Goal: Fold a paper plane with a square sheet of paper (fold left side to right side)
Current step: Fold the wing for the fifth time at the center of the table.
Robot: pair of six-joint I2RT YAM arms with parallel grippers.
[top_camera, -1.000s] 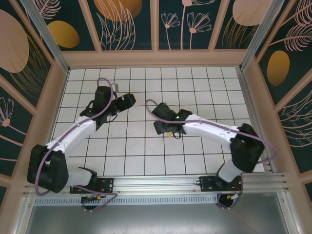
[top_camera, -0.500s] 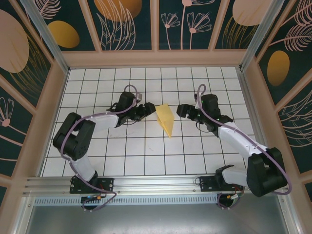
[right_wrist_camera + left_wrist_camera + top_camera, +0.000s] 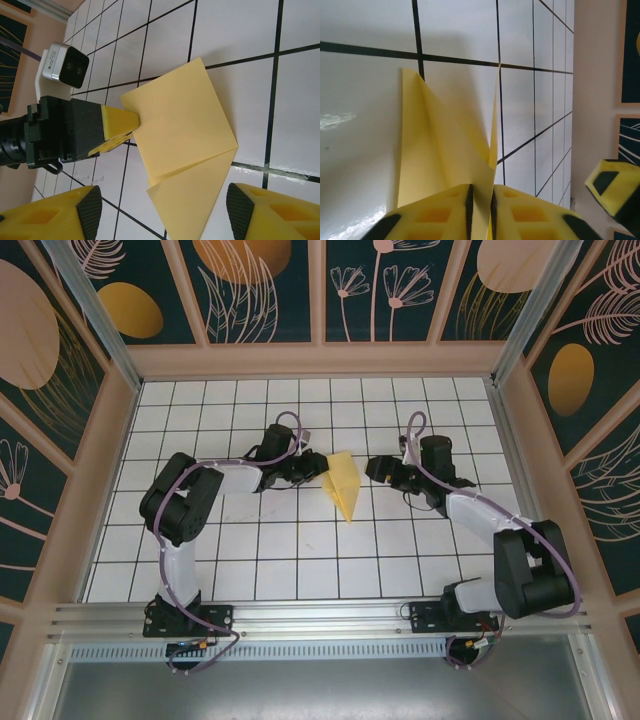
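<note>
The yellow sheet of paper [image 3: 344,483] lies mid-table, folded into a pointed, dart-like paper plane shape with its tip toward the arms' bases. My left gripper [image 3: 317,472] is shut on its left edge. In the left wrist view the paper [image 3: 445,150] rises from between the closed yellow fingers [image 3: 520,212] of the left gripper [image 3: 481,212], and a flap stands upright. My right gripper [image 3: 376,468] waits open just right of the paper. In the right wrist view the layered paper [image 3: 182,117] lies ahead of the right gripper [image 3: 162,212], with the left gripper [image 3: 122,129] pinching its far edge.
The white gridded table [image 3: 300,550] is enclosed by a wooden rim and patterned walls [image 3: 320,290]. The left arm's wrist camera [image 3: 65,62] shows beyond the paper. One finger of the right gripper [image 3: 612,182] appears at the right edge of the left wrist view.
A second ago the right arm covered the paper and the left was apart. Both arms then moved to flank it, and the left gripper has advanced and shut on its left edge.
</note>
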